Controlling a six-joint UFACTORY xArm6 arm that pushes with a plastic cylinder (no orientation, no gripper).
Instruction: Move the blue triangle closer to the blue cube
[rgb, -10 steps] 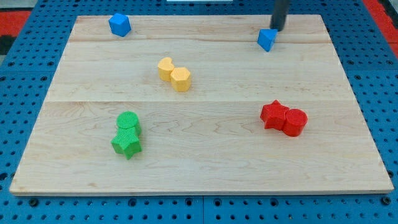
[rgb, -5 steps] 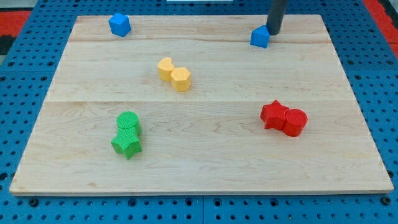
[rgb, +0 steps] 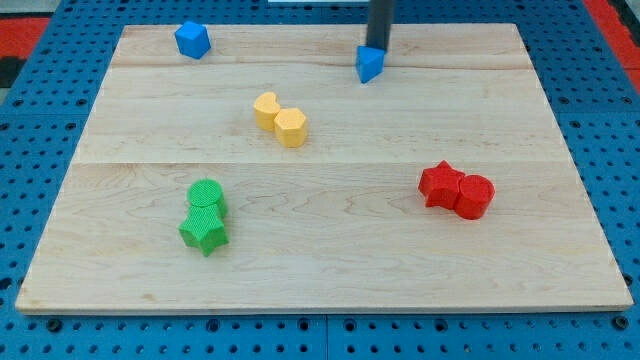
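Note:
The blue triangle (rgb: 370, 64) lies near the top of the wooden board (rgb: 320, 230), a little right of centre. My tip (rgb: 377, 47) is at its upper right edge, touching it. The blue cube (rgb: 192, 40) sits near the board's top left corner, well left of the triangle.
Two yellow blocks (rgb: 280, 118) lie touching, left of centre and below the line between the blue blocks. A green cylinder and green star (rgb: 205, 215) lie together at lower left. A red star and red cylinder (rgb: 457, 190) lie together at right.
My tip has moved left along the board's top, pushing the blue triangle left with it, closer to the blue cube. The other blocks have not moved.

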